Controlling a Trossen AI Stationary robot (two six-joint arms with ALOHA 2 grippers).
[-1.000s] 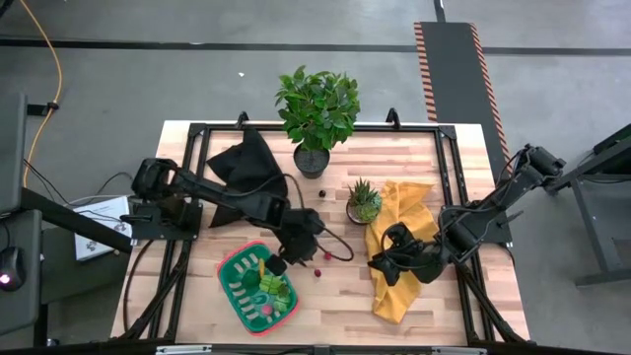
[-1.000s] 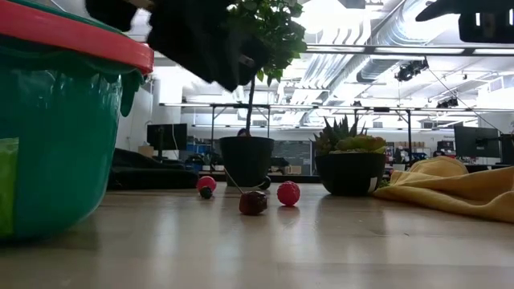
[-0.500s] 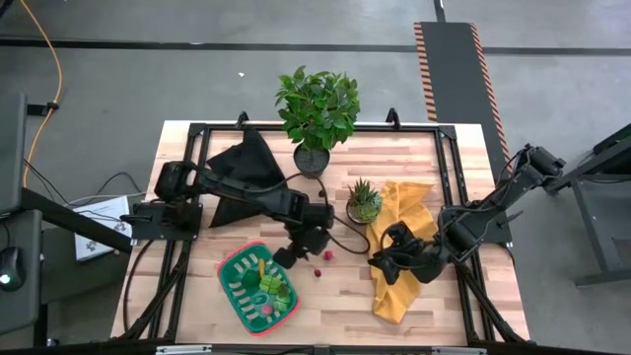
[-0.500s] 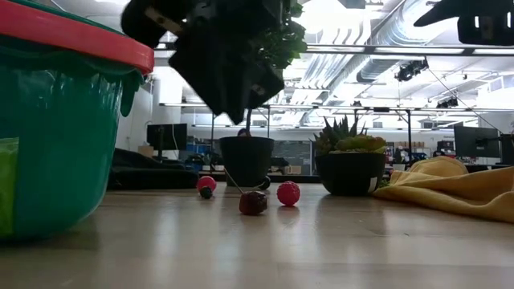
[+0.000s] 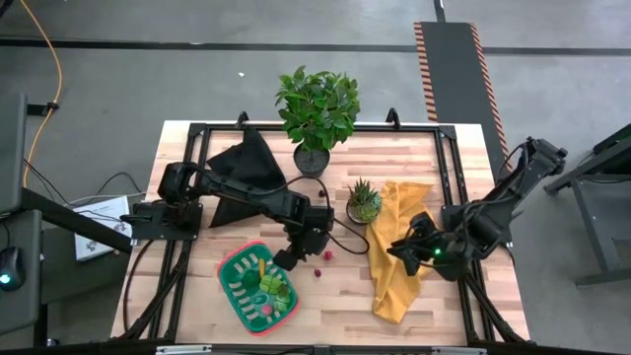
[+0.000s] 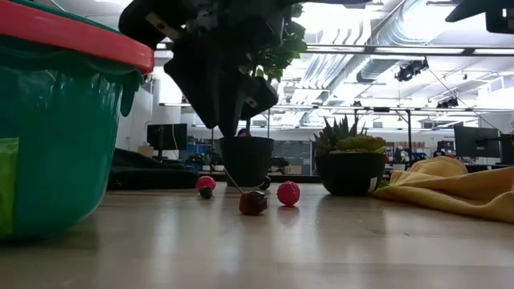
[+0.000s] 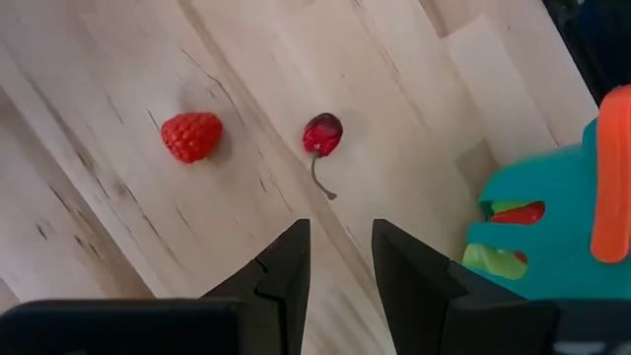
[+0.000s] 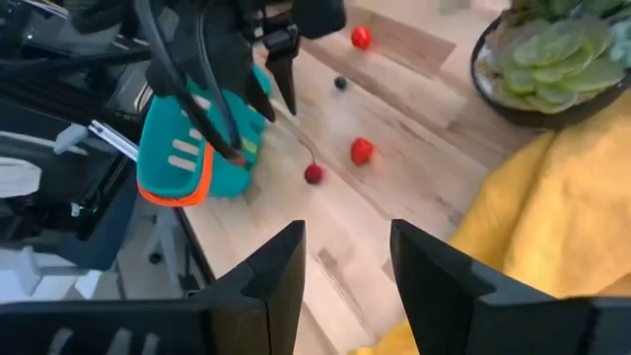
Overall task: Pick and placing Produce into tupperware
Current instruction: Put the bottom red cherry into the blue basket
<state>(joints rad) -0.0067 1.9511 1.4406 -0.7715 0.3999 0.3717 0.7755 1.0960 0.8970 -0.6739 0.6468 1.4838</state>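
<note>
Produce first — the cherry (image 7: 322, 133) lies on the bench just ahead of the left gripper (image 7: 337, 258), whose jaws stand narrowly apart and empty. Best to centre over the fruit, not its stem, then descend straight. A raspberry (image 7: 191, 136) sits beside it; the tupperware (image 7: 552, 232) is close on the other side. The right gripper (image 8: 345, 261), part-open, waits over the yellow cloth (image 8: 537, 222).

Even, bright light falls from overhead on the pale wooden bench (image 5: 335, 296), with only soft, short shadows under the arms. In the low view, ceiling lamps (image 6: 345, 16) glare white behind the scene, so the left claw (image 6: 221, 96) hangs as a dark silhouette against them. There the green container (image 6: 48, 128), close to the lens, is soft, and the bench mirrors the light faintly.
</note>
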